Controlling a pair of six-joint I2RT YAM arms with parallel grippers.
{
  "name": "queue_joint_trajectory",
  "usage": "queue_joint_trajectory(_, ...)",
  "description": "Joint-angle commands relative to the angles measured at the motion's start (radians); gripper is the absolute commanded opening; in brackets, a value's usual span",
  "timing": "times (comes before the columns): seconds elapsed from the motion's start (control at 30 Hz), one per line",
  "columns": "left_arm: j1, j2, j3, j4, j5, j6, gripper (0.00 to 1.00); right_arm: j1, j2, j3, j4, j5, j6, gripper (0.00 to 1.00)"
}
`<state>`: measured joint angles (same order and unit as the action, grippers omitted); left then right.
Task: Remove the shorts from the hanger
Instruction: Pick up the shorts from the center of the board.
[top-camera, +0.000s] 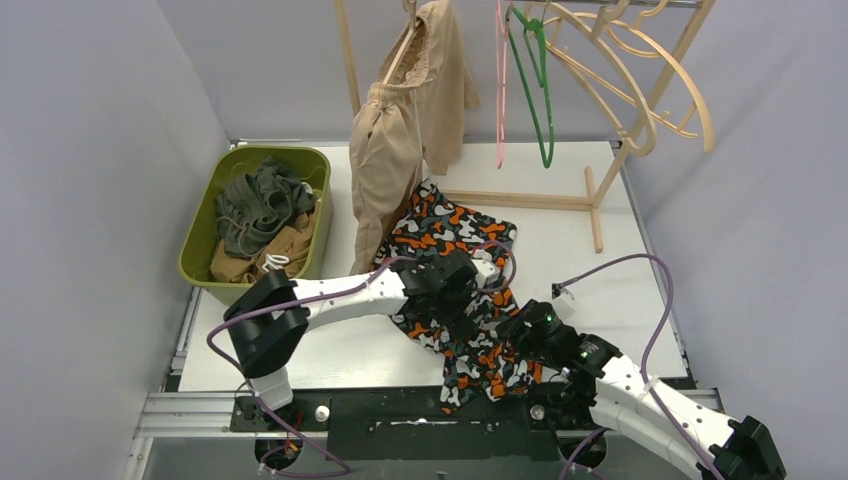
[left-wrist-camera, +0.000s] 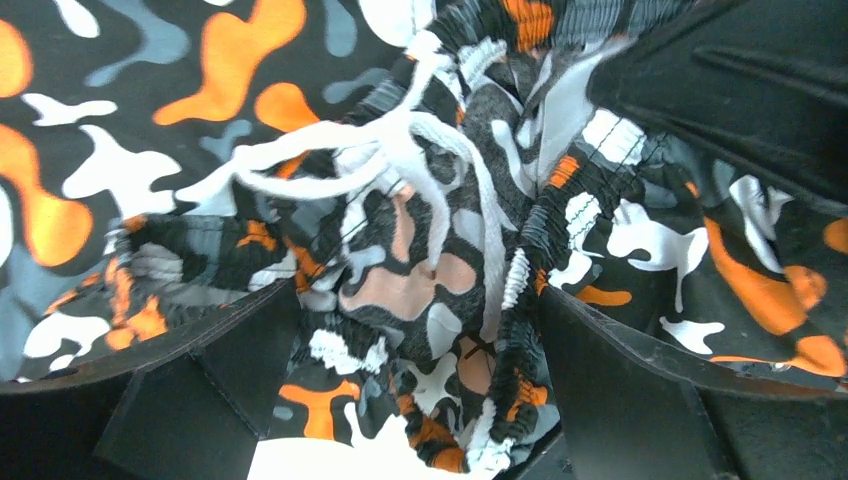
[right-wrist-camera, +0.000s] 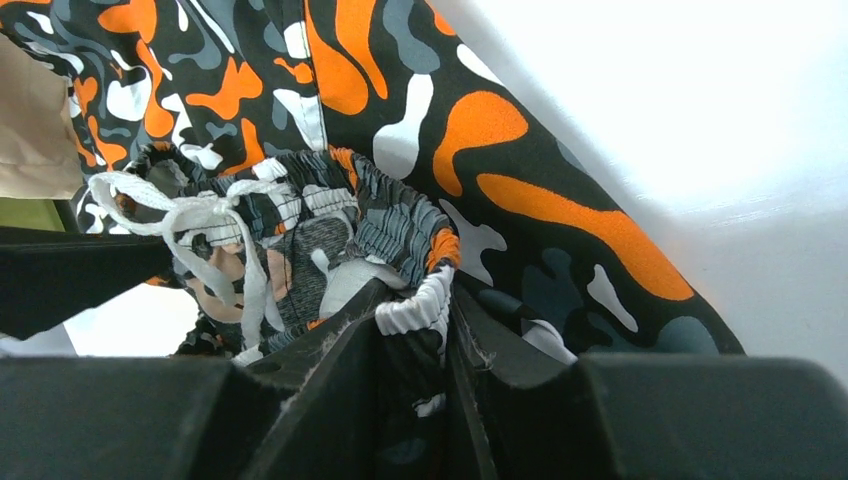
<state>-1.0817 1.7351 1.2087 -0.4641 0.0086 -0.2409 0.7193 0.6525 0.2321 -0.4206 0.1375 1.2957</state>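
right pincer (right-wrist-camera: 415, 312): clenched on the waistband of the orange-black-grey camouflage cloth shorts (top-camera: 450, 228), anchoring them.
left pincer (left-wrist-camera: 410, 390): released, astride the bunched waist, likely for a second grip.
shorts: flat, frame centre.

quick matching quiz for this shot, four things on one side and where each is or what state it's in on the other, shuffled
1. camouflage shorts
2. beige shorts
3. dark olive shorts
4. right gripper

a. in the green bin
b. shut on a waistband
c. hanging at the rack
d. spread on the table

Pairs: 1-d, 2-c, 3-a, 4-b
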Motion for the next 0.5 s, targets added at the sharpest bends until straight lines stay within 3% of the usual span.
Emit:
queue_joint_trajectory(0.0,-0.014,0.038,-0.014,0.101,0.114,0.104,0.92,-0.007,-0.019,0.004,0.008,0.054,0.019,0.24)
queue_joint_trajectory(0.23,-0.024,0.136,-0.068,0.209,0.066,0.141,0.91,-0.009,-0.046,-0.004,-0.014,0.062,0.034,0.25)
queue_joint_trajectory(0.27,-0.031,0.152,-0.08,0.23,0.031,0.125,0.87,-0.009,-0.054,-0.002,-0.019,0.067,0.04,0.26)
queue_joint_trajectory(0.3,-0.041,0.165,-0.097,0.256,0.001,0.113,0.8,-0.009,-0.062,-0.001,-0.028,0.072,0.044,0.26)
queue_joint_trajectory(0.47,-0.094,0.201,-0.127,0.267,-0.222,0.023,0.14,-0.011,-0.12,0.008,-0.076,0.098,0.062,0.29)
